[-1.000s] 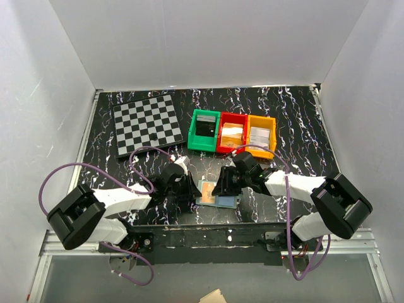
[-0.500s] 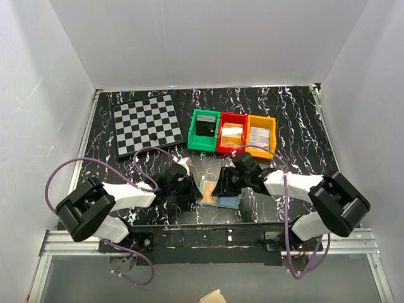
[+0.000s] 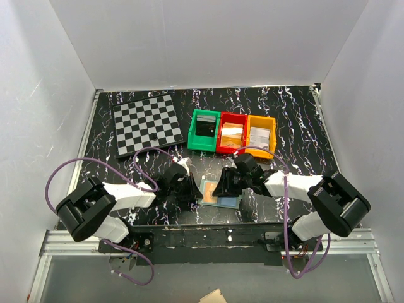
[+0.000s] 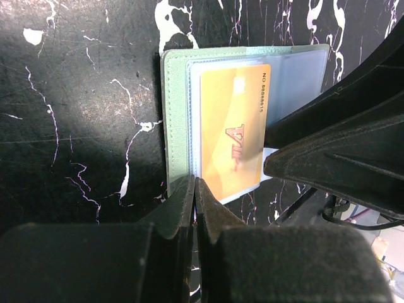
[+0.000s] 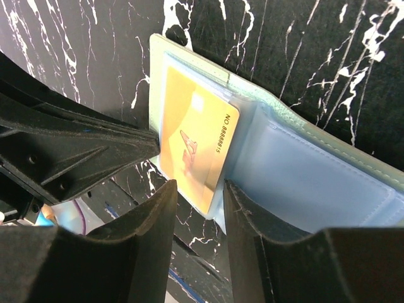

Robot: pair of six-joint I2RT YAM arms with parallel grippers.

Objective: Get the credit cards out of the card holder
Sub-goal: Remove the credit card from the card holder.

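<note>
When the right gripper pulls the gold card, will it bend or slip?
The gold card looks thin, flat and glossy, so it is probably stiff but slippery. It sits in a clear sleeve, so it may drag. The card holder looks light and soft; the shut left gripper at its edge should stop it sliding.

Left arm (image 3: 126, 194) and right arm (image 3: 297, 185) both stretch low toward the middle, wrists tipped down, almost meeting. Left fingers (image 4: 180, 208) are pressed tight together; right fingers (image 5: 158, 214) stand partly apart, a clear gap between them.
</note>
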